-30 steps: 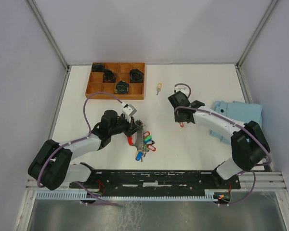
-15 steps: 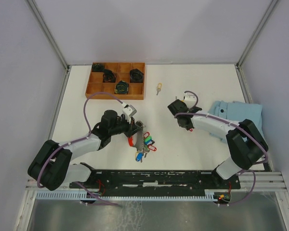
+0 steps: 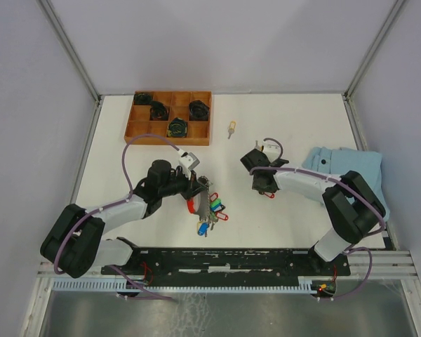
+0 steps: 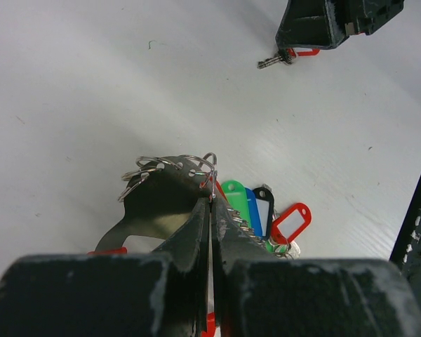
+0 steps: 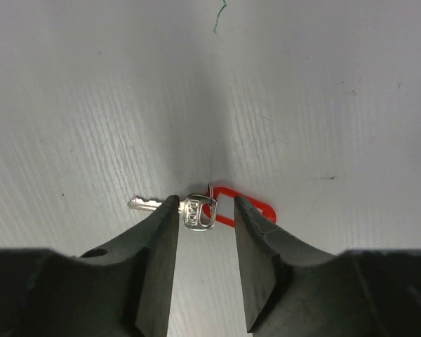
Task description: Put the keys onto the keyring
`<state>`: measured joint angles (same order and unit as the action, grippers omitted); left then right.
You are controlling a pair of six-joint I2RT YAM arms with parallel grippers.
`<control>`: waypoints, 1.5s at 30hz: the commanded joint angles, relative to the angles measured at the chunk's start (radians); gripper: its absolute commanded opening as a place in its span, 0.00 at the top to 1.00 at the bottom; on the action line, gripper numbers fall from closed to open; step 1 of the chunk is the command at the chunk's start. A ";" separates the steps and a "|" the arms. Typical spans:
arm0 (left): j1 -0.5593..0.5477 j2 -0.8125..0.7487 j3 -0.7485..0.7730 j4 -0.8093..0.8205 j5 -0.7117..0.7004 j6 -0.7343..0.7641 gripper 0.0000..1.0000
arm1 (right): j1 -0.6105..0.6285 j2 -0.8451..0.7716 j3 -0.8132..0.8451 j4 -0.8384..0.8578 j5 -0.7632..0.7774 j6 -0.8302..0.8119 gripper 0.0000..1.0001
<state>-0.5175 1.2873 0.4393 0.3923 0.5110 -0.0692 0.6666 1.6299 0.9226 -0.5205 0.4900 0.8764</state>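
Your left end effector is clenched on the keyring, near centre of the counter. Right end effector is released, jaws straddling the red-tagged key lying flat. Yellow-tagged key lies far, untouched. Judged: neither key threaded yet

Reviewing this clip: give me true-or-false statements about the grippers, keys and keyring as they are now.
1. The left gripper is shut on the keyring with the grey metal band and coloured tags. True.
2. The right gripper clamps the silver key with the red tag. False: its jaws stand open on either side of that key.
3. A yellow-tagged key lies near the brown wooden tray. True.
4. The light blue cloth lies under the keyring. False: it lies far right, by the right arm.
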 commanded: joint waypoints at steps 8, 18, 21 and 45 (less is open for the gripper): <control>-0.004 -0.005 0.048 0.037 0.044 0.024 0.97 | -0.126 -0.121 -0.007 0.021 -0.243 -0.316 0.30; -0.004 -0.003 0.049 0.037 0.055 0.026 0.97 | -0.173 -0.038 -0.039 0.042 -0.384 -0.349 0.24; -0.005 0.001 0.050 0.037 0.058 0.023 0.97 | -0.173 -0.003 -0.038 0.027 -0.412 -0.334 0.24; -0.004 -0.005 0.050 0.028 0.054 0.031 0.97 | -0.019 -0.004 0.032 0.215 -0.508 -0.271 0.36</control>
<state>-0.5186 1.2896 0.4480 0.3904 0.5365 -0.0689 0.6460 1.6485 0.9192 -0.3653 0.0025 0.6884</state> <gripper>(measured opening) 0.043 0.647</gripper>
